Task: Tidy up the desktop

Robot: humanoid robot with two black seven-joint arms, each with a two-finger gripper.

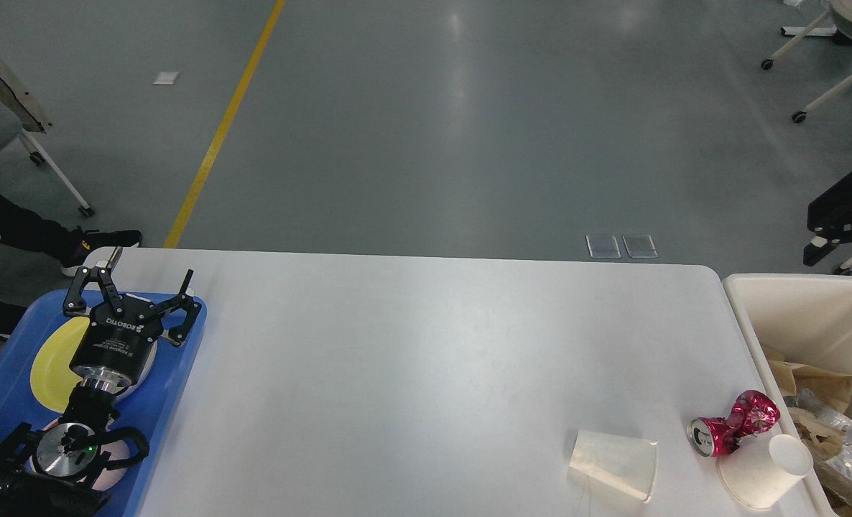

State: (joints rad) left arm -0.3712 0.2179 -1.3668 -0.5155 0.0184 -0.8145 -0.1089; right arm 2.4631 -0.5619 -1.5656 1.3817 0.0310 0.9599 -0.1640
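Observation:
The white desktop (411,373) fills the lower middle of the head view. Near its front right corner lie a crushed pink can (731,424), a paper cup on its side (613,463) and a white cup standing upside down (760,470). My left gripper (151,266) is open and empty, hovering over the blue tray (178,373) at the left edge. My right gripper (839,222) is raised high above the beige bin (807,316), far from the can; its fingers cannot be told apart.
The tray holds a yellow plate (49,359). The bin holds brown paper bags (817,377) and clear plastic. Chair legs on castors (799,115) stand on the floor at the far right, and a person's shoe (103,240) is at the far left.

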